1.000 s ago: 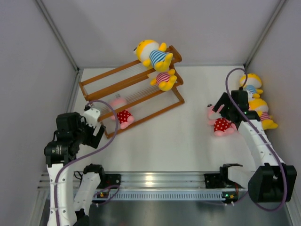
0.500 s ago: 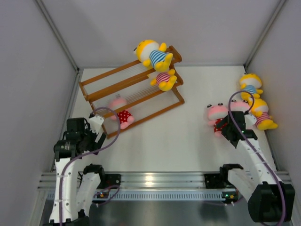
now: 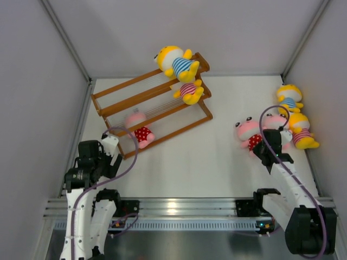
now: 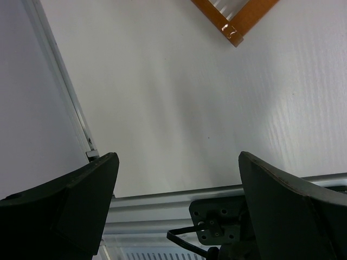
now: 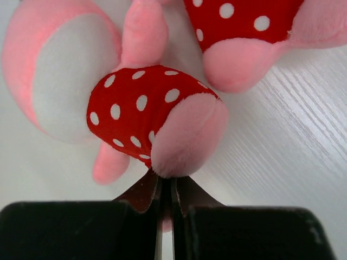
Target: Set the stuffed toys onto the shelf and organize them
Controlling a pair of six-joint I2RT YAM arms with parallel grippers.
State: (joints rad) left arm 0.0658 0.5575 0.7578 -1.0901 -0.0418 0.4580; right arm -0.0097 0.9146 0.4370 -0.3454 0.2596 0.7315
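- My right gripper (image 5: 166, 184) is clenched on one foot of a pink plush toy in a red white-dotted outfit (image 5: 135, 103). A sliver of pink plush shows between the nearly closed jaws.
- That toy is on the right part of the white table (image 3: 217, 162), well apart from the orange-brown wooden stepped shelf (image 3: 146, 105).
- A second pink dotted toy (image 5: 244, 21) lies just beside it. A yellow plush in a blue-white shirt (image 3: 288, 98) and a yellow plush in a pink-white shirt (image 3: 302, 132) lie near the right wall.
- My left gripper (image 4: 178, 162) is released, its fingers wide apart over bare table near the shelf's front corner.
- On the shelf, a yellow toy in blue-white stripes (image 3: 176, 62) sits on top and a yellow toy in pink-white stripes (image 3: 188, 91) just below it. A pink red-dotted toy (image 3: 140, 130) is on the lowest tier.
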